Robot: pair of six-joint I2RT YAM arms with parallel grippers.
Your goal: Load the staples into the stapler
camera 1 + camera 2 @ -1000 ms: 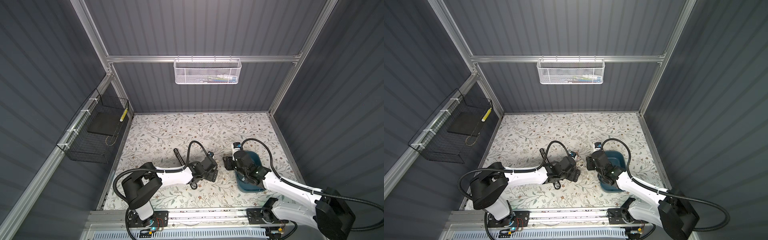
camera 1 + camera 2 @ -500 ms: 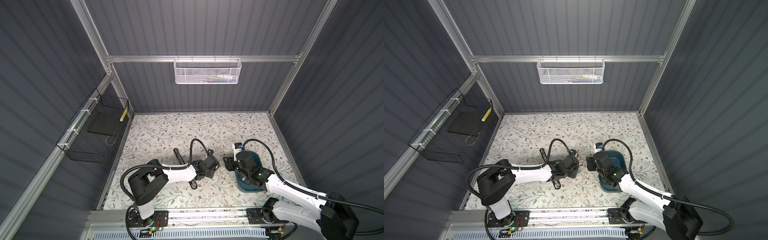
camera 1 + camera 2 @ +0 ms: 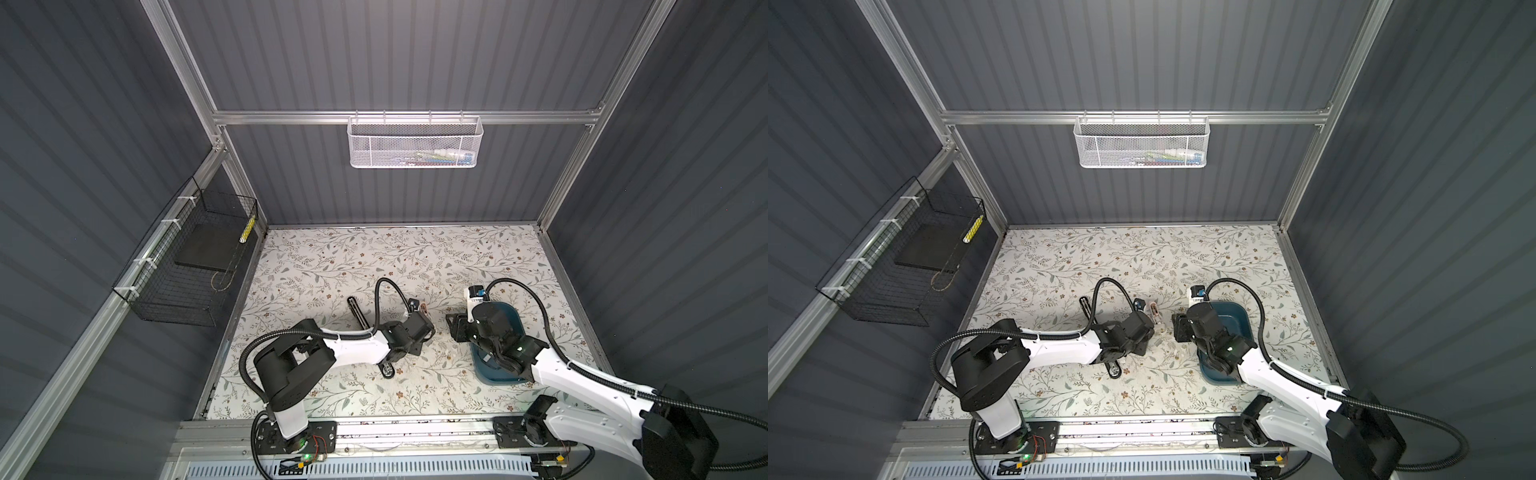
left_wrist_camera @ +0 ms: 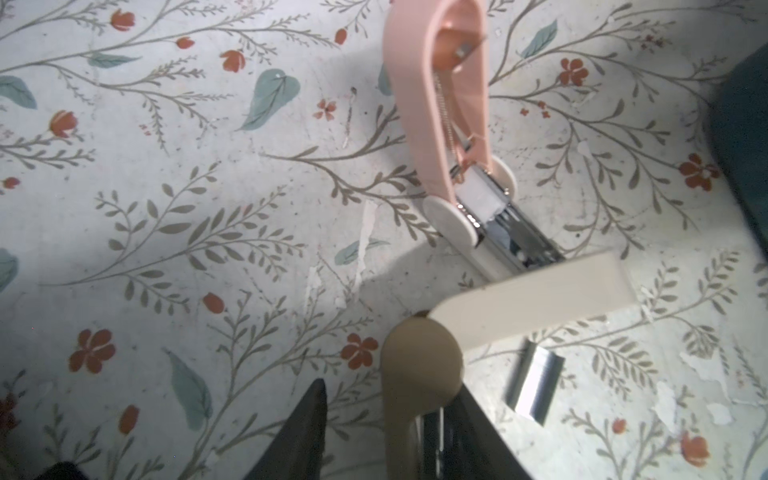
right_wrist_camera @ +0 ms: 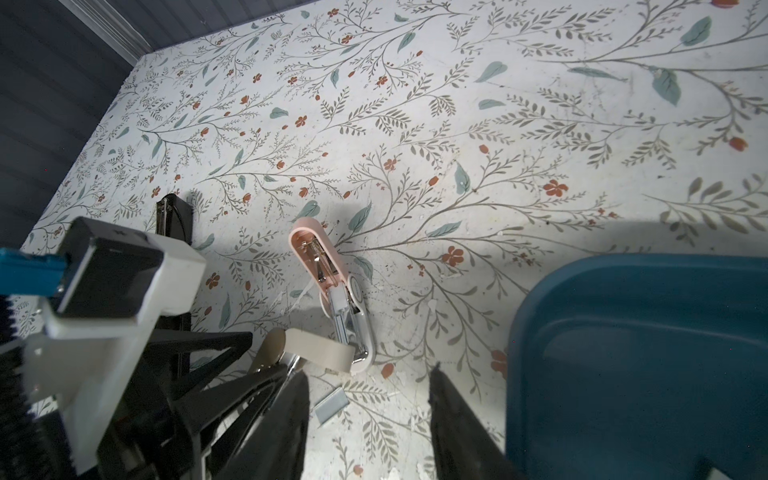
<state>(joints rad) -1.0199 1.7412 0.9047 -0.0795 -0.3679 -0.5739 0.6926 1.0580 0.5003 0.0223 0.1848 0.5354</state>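
A pink stapler (image 4: 440,95) lies opened flat on the floral mat, its metal magazine (image 4: 511,232) bare; it also shows as the pink stapler (image 5: 332,286) (image 3: 1154,311). A silvery strip of staples (image 4: 534,382) (image 5: 331,405) lies on the mat beside it. My left gripper (image 4: 388,384) (image 3: 415,328) straddles a beige stapler (image 4: 419,357) (image 5: 316,349) with its lid swung out. One finger lies against that stapler, and mat shows between it and the other. My right gripper (image 5: 369,370) (image 3: 455,328) hovers open over the mat, the strip close to one of its fingers.
A black stapler (image 5: 174,216) (image 3: 357,311) lies opened behind the left arm. A dark blue bin (image 5: 623,353) (image 3: 1229,316) sits under the right arm. A black wire basket (image 3: 191,266) hangs on the left wall, a white mesh basket (image 3: 415,141) on the back rail.
The left arm's elbow has swung in toward the middle while its gripper stayed by the staplers. The right arm has barely shifted.
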